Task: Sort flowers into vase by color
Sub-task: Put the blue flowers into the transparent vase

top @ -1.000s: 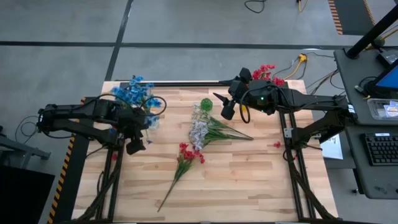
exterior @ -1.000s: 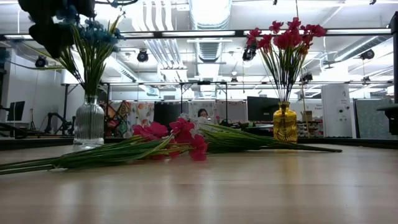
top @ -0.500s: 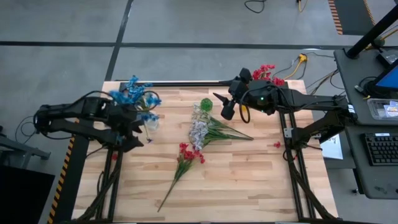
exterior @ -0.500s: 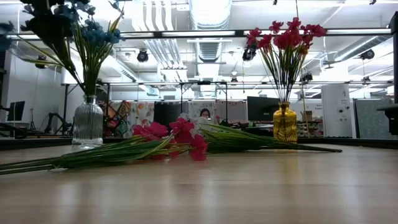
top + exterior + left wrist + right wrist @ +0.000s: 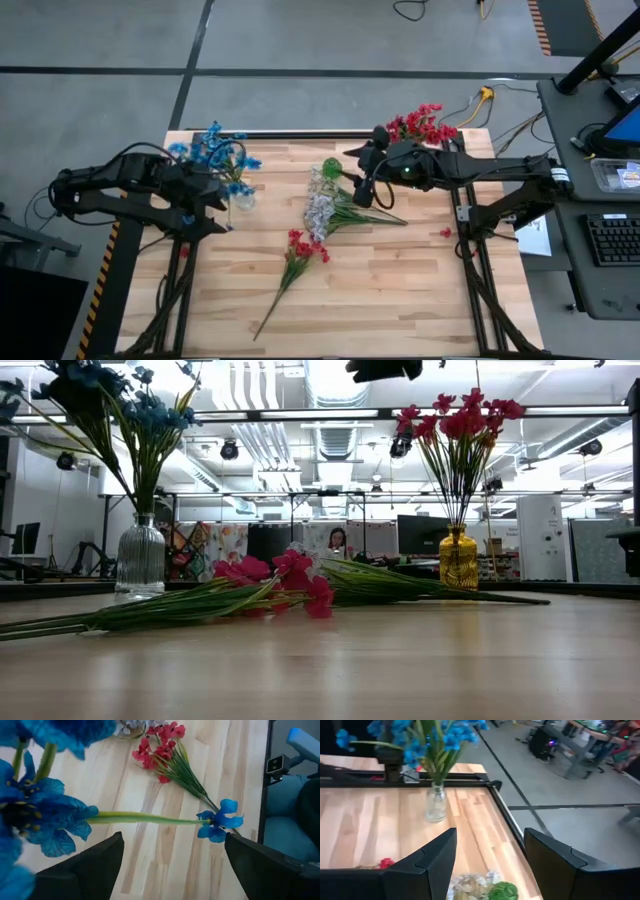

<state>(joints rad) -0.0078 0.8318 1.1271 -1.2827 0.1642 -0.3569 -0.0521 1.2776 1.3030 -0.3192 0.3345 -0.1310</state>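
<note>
place: robotics lab | evidence: exposed ceiling ducts (image 5: 335,385), monitors (image 5: 420,532), concrete floor (image 5: 300,40)

From above, my wooden table (image 5: 420,290) holds one vase of flowers (image 5: 243,199) near its left rear corner, with my left gripper (image 5: 222,205) just beside it. A second vase of flowers (image 5: 425,124) stands at the right rear. Between them — mid-table — two loose sprays (image 5: 318,212) lie flat, one (image 5: 297,256) nearer the front. My right gripper (image 5: 362,180) hovers over the rear spray.
</note>
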